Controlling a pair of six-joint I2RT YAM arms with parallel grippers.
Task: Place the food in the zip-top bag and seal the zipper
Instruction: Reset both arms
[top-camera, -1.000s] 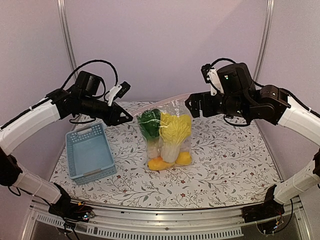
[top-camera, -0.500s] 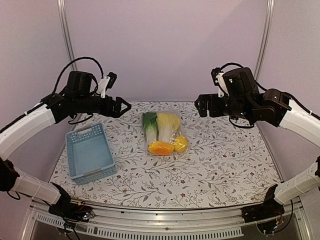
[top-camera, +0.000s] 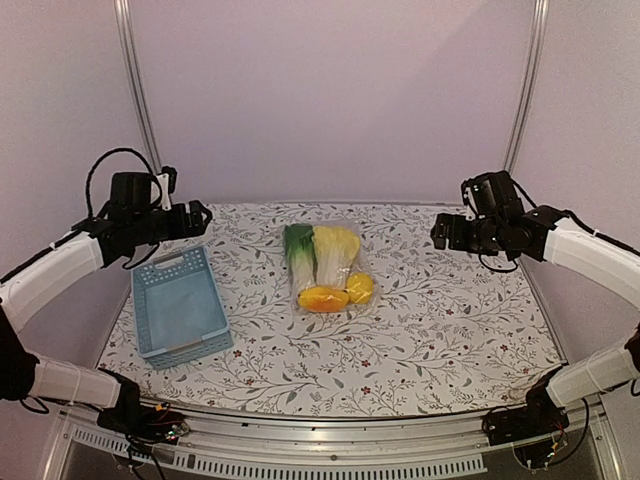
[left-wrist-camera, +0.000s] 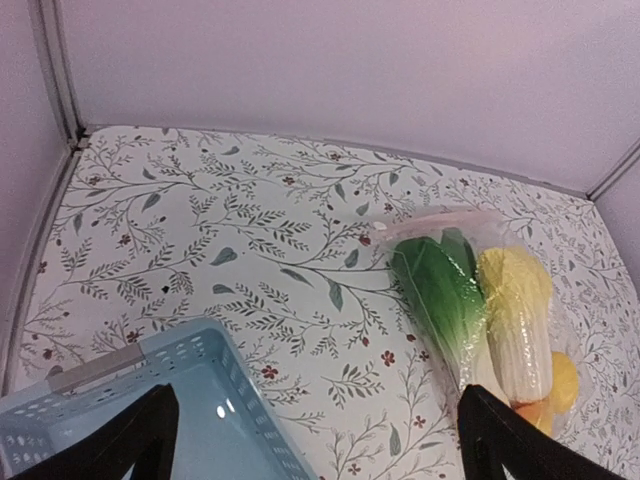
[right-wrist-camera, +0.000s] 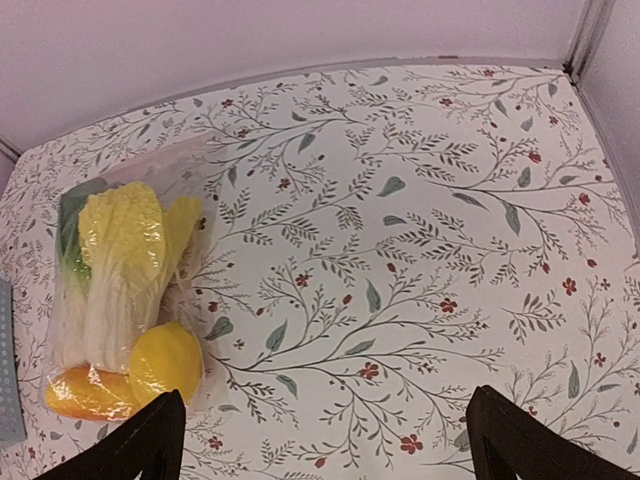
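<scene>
Looking at the zip-top bag (right-wrist-camera: 168, 168) first: it's lying flat around the middle of the bench (top-camera: 450, 320), with its mouth edge pointing toward the far wall. All the food is inside it. The dark-green bok choy (top-camera: 298, 250) and the pale-yellow napa cabbage (top-camera: 334, 250) sit side by side with their leafy ends toward the mouth. The orange fruit (top-camera: 322, 298) and the round yellow fruit (top-camera: 359, 288) are tucked in at the near end by the white stems, touching each other.

The zipper (left-wrist-camera: 440, 217) shows up as a thin pinkish strip along the mouth. Honestly I can't tell from these views whether it's pressed shut.

Off to the left, well apart from the bag, there's a light-blue slotted basket (top-camera: 170, 263) sitting on the bench.

Both arms are up in the air and out to the sides. The left end effector (top-camera: 200, 216) hangs above the far end of the basket, fingers spread wide, gripping nothing. The right end effector (top-camera: 440, 232) is over the right side of the bench, also spread wide and carrying nothing. Neither one touches the bag.
</scene>
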